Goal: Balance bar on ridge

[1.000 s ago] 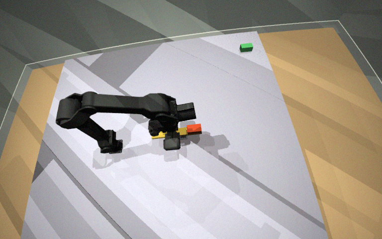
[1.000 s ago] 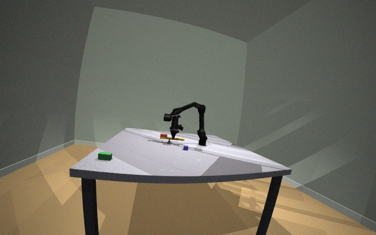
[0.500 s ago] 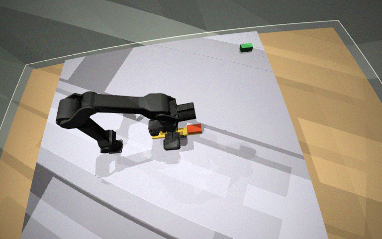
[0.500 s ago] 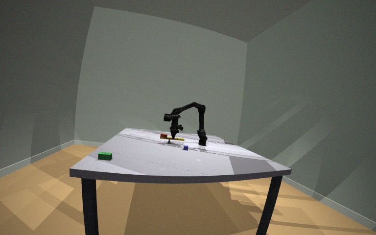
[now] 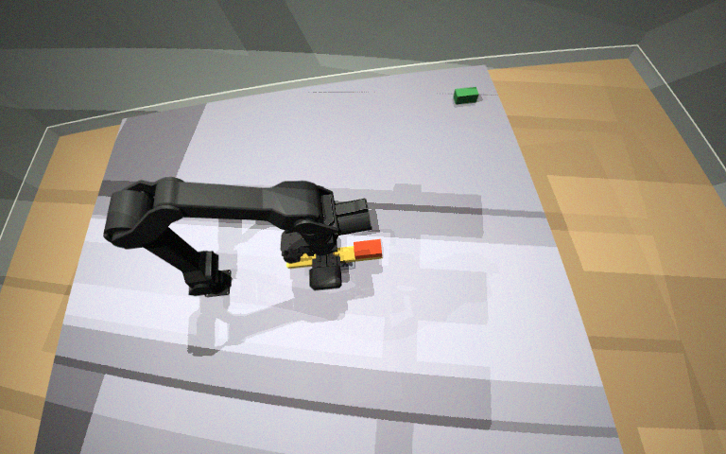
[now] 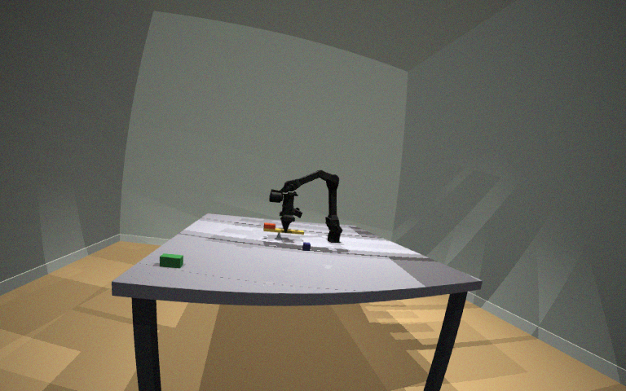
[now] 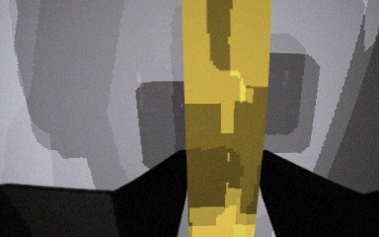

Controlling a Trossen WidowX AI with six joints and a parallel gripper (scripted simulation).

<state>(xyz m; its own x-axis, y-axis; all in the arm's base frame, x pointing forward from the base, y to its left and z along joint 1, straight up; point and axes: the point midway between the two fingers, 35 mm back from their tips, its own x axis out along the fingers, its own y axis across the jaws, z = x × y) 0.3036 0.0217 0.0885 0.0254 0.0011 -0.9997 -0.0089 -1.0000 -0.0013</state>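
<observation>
The yellow bar [image 5: 347, 253] [image 6: 296, 231] [image 7: 227, 49] is held off the table and looks close to level in the exterior view. A red block [image 5: 368, 249] [image 6: 269, 226] sits on its one end. My gripper [image 6: 285, 230] [image 7: 222, 159] points down and is shut on the bar, a finger against each side, on the arm-base side of the ridge. The small grey ridge [image 6: 279, 235] stands under the bar, between the gripper and the red block. Its top appears to meet the bar's underside; contact is too small to confirm.
A green block [image 5: 465, 95] [image 6: 171, 261] lies near a far corner of the table [image 5: 406, 133] [image 6: 258, 276]. A small blue cube [image 6: 306, 246] stands to one side of the bar. The arm's base [image 5: 210, 284] [image 6: 334, 234] stands beyond the bar's plain end.
</observation>
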